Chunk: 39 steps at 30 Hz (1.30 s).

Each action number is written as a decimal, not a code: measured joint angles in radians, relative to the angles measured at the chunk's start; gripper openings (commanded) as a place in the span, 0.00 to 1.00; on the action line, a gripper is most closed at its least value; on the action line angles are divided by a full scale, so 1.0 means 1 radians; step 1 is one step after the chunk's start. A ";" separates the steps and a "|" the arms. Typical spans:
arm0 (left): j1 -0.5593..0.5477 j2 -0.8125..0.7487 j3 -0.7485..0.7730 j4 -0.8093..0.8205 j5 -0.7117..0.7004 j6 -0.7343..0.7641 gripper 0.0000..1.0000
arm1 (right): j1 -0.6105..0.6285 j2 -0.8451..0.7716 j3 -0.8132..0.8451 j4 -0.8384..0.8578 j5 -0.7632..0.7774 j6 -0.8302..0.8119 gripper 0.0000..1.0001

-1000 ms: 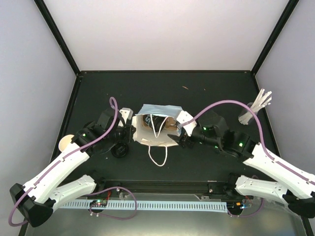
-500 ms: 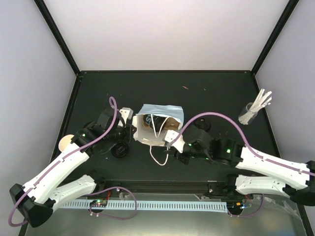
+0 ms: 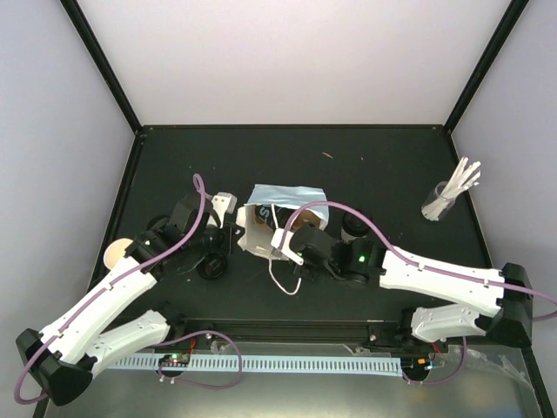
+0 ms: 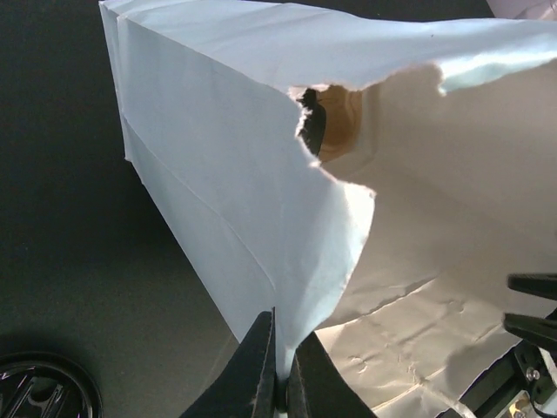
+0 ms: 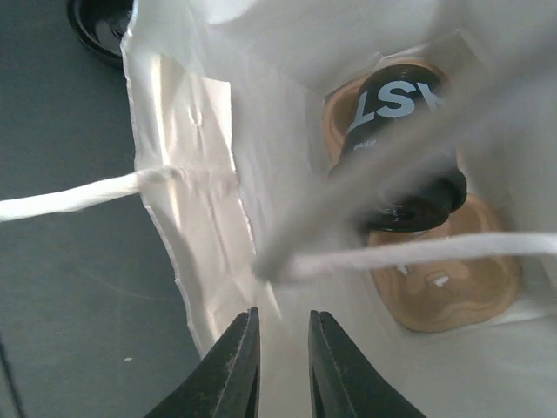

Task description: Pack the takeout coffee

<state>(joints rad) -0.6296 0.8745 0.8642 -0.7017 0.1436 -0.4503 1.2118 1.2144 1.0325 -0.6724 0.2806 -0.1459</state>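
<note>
The light-blue paper bag [image 3: 280, 198] stands open mid-table. My left gripper [image 3: 235, 232] is shut on its left rim; in the left wrist view the jaws [image 4: 280, 370] pinch the torn paper edge [image 4: 331, 261]. Inside the bag lies the brown pulp carrier [image 5: 446, 292] with a dark-printed cup [image 5: 392, 109] and its black lid [image 5: 419, 205] in it. My right gripper [image 5: 284, 348] hovers over the bag's near wall [image 5: 209, 174], jaws a narrow gap apart, nothing between them. A white handle [image 5: 435, 251] crosses just ahead of the fingertips.
A black-lidded cup [image 3: 211, 266] stands on the table left of the bag, another [image 3: 354, 228] right of it. A cream disc [image 3: 115, 253] lies by the left arm. The glass of white sticks [image 3: 442, 200] is at the far right. One handle loop [image 3: 283, 283] trails towards the near edge.
My right arm swung left from the bag's right side to its near front wall, and its jaws narrowed. The left gripper kept its hold on the bag's rim.
</note>
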 measured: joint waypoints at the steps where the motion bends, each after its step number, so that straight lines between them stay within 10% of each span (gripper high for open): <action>1: 0.000 -0.001 -0.003 0.003 0.003 0.000 0.02 | 0.001 0.014 0.001 0.002 0.015 -0.006 0.25; 21: 0.000 -0.011 -0.071 0.038 0.051 0.007 0.02 | -0.005 0.293 0.049 0.183 0.264 -0.230 0.57; 39: 0.000 -0.046 -0.119 0.075 0.067 0.009 0.01 | -0.112 0.362 0.117 0.166 0.194 -0.030 1.00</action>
<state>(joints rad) -0.6296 0.8284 0.7448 -0.6270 0.2104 -0.4416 1.0996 1.5764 1.1492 -0.5064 0.4747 -0.1757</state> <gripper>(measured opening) 0.017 0.992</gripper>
